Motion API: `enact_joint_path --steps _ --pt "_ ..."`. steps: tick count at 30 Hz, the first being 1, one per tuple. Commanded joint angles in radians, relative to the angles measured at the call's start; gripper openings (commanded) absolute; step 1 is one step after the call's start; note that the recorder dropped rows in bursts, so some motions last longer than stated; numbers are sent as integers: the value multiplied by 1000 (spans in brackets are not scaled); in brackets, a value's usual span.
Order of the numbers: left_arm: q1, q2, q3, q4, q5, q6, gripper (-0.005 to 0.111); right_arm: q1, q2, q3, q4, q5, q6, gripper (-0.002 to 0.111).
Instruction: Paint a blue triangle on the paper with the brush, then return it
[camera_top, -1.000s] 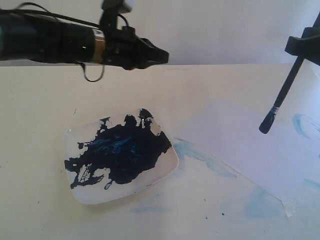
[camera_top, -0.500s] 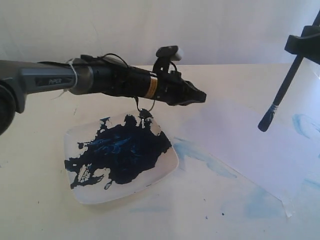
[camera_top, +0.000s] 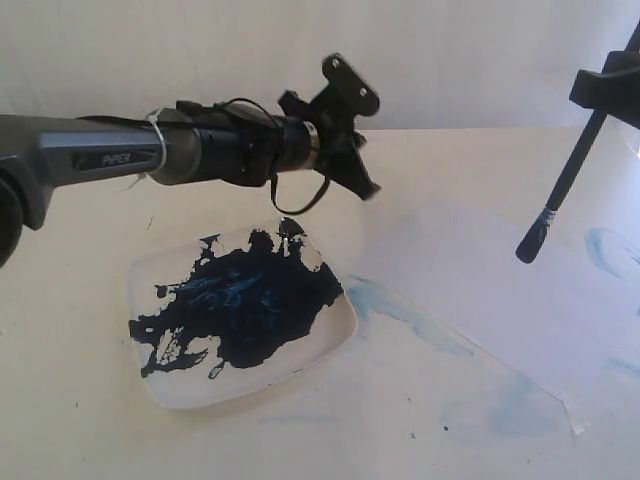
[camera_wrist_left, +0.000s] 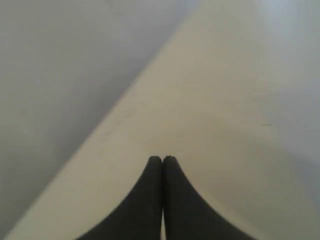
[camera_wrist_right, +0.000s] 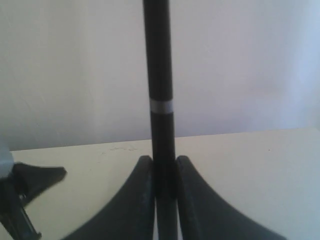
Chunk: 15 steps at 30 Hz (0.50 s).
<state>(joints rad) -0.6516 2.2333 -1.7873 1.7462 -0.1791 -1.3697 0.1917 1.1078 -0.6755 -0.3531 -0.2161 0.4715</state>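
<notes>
- The brush (camera_top: 566, 188) was clamped in the right gripper (camera_top: 603, 108) at the right edge of the exterior view. It slanted down and leftward from the jaws.
- Its dark, paint-loaded bristle tip was over the far right part of the paper (camera_top: 470, 290). I could not tell whether the tip touched the sheet.
- In the right wrist view, the right gripper (camera_wrist_right: 161, 161) had both fingers pressed against the black shaft of the brush (camera_wrist_right: 160, 75). The silver band sat just beyond the fingertips.
- The left gripper (camera_top: 362, 182) hung above the far edge of the plate (camera_top: 200, 395), on an arm reaching in from the left, with its wrist rolled to one side.
- In the left wrist view, the left gripper (camera_wrist_left: 162, 159) had its two fingers closed together with nothing between them, and the table and wall lay beyond.
- The plate, smeared dark blue, stood on the table (camera_top: 80, 420), left of the paper and close to its left corner.
- Pale blue smears (camera_top: 400, 305) marked the surface between the plate and the paper.
</notes>
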Motion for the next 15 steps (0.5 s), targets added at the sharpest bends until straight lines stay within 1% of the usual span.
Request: enact_joint_path --steps 1,2,4,7,8,9,10,12,14,15 --pt "0 -53 -6 -2 294 91 0 -6 -9 2 3 -12 -3 0" --pt "0 -55 -4 -2 312 156 0 -6 -9 2 3 -12 -3 0" --pt "0 -55 -4 -112 364 344 0 -6 -9 2 3 -10 -3 0" --pt "3 -50 -23 -446 536 786 0 -6 -9 2 3 -10 -3 0" --pt "12 -46 -42 -604 596 938 0 -6 -9 2 3 -10 -3 0" --pt "21 -46 -66 -798 640 1093 0 -6 -9 2 3 -10 -3 0" --pt "33 -46 -87 -1015 668 1232 0 -6 -9 2 3 -10 -3 0" --pt "57 -46 -148 -1518 740 1647 0 -6 -9 2 3 -10 -3 0" --pt "81 -43 -200 -1973 843 2045 0 -6 -9 2 3 -10 -3 0" --pt "94 -41 -220 -2173 893 2199 0 -6 -9 2 3 -10 -3 0"
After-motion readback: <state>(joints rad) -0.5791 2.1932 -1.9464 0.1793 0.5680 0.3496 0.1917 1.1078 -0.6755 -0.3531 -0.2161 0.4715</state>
